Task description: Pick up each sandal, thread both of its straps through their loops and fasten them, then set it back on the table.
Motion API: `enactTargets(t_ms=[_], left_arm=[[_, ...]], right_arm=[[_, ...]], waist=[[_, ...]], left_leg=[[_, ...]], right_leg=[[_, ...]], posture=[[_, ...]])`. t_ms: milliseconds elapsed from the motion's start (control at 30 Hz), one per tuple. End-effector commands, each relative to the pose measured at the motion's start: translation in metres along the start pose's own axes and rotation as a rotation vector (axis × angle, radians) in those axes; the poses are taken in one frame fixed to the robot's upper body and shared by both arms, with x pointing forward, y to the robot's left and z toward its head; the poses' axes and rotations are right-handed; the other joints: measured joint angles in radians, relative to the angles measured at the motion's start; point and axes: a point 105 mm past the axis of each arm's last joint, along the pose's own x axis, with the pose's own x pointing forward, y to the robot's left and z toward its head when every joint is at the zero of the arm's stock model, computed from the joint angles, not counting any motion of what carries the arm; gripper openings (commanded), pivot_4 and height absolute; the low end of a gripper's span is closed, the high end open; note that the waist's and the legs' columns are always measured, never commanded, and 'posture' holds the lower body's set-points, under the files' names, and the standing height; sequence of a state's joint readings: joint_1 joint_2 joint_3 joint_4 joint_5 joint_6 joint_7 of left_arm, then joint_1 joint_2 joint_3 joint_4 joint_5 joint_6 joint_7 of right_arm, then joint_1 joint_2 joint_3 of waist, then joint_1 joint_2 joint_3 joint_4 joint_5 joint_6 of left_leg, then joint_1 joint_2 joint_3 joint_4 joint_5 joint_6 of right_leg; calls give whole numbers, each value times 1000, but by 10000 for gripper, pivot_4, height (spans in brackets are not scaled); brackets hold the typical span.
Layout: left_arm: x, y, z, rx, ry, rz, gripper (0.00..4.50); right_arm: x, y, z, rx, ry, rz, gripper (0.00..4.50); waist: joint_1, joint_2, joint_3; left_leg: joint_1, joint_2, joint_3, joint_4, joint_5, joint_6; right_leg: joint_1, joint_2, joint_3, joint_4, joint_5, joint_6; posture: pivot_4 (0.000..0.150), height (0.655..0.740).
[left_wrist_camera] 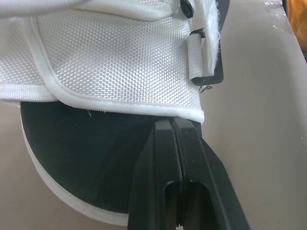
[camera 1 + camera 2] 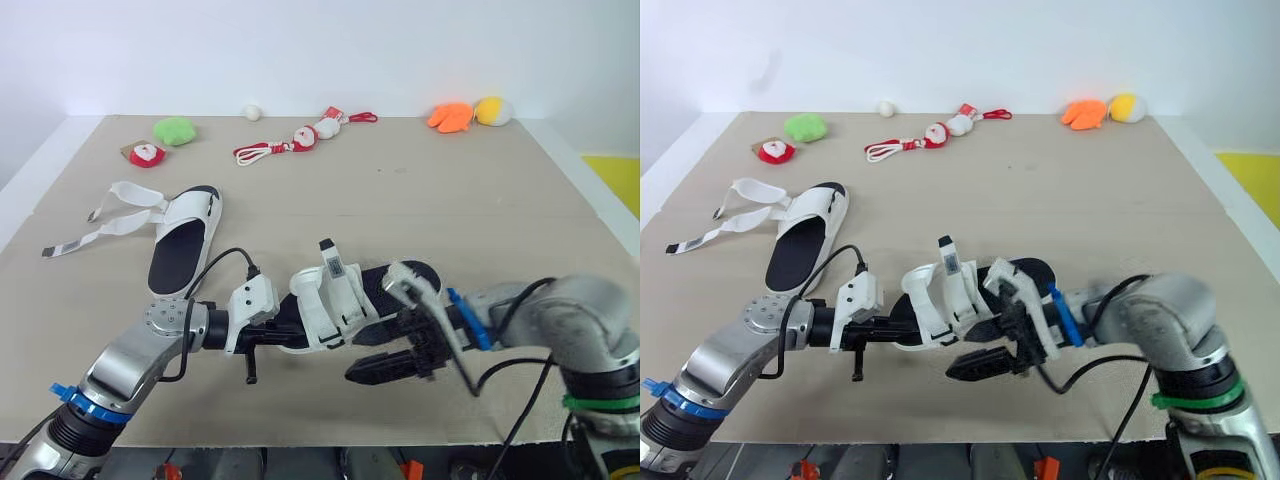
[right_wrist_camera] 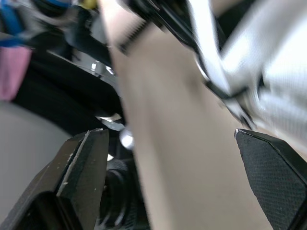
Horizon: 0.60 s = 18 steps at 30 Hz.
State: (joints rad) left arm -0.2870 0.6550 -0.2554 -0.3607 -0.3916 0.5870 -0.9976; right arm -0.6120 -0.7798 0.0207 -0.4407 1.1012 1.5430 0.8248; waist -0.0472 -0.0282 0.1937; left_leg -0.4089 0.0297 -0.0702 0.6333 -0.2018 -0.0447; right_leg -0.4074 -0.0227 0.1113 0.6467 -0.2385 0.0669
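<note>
1. Both head views look forward and down over the table from its near edge, far enough back to take in its far rim. They share the whole scene, slightly offset sideways.
2. The left wrist view sights along the left gripper, very close: the sandal lies just past its pressed-together tips.
3. The right wrist view sights between the spread fingers of the right gripper — the same sandal lies just beyond, close up.

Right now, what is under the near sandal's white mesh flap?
Under the mesh flap lies the black footbed; the shut left hand reaches its hem. Deeper in is covered.
</note>
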Motion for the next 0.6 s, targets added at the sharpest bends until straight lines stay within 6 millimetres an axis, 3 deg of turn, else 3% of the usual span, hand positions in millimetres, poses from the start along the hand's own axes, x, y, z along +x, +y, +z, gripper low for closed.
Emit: enactTargets(t_ms=[33, 167, 267, 433, 533, 600], left_arm=[[0, -1, -8, -19, 30, -4, 0], [1, -1, -7, -21, 26, -2, 0], [3, -1, -7, -21, 24, -2, 0], [3, 0, -7, -20, 23, 1, 0], [2, 0, -7, -20, 23, 5, 0], [1, -1, -8, -22, 24, 6, 0]], right_arm=[[-3, 4, -4, -17, 31, -2, 44883], [-9, 16, 19, -77, -83, 75, 44883], [1, -13, 38, -66, -135, -77, 44883], [16, -26, 43, -40, -128, -144, 44883], [22, -26, 47, -40, -138, -145, 36345], [24, -22, 49, -45, -142, -133, 26577]], waist=[[2, 0, 0], [1, 0, 0], [-2, 0, 0], [0, 0, 0], [1, 0, 0], [0, 0, 0]], left_leg=[[0, 0, 0, 0, 0, 0], [-1, -1, 0, 0, -1, 0], [0, -1, 0, 0, -1, 0], [-1, -1, 0, 0, 0, 1], [-1, -1, 0, -1, 0, 1], [-1, -1, -1, -1, 0, 1]], right_leg=[[0, 0, 0, 0, 0, 0], [0, -1, 0, 0, -1, 0], [0, 0, 0, 0, 0, 1], [0, 0, 0, 0, 0, 0], [0, 0, 0, 0, 1, 3], [0, 0, 0, 0, 1, 3]], posture=[[1500, 7400], [1500, 7400], [1500, 7400], [1500, 7400], [1500, 7400], [1500, 7400]])
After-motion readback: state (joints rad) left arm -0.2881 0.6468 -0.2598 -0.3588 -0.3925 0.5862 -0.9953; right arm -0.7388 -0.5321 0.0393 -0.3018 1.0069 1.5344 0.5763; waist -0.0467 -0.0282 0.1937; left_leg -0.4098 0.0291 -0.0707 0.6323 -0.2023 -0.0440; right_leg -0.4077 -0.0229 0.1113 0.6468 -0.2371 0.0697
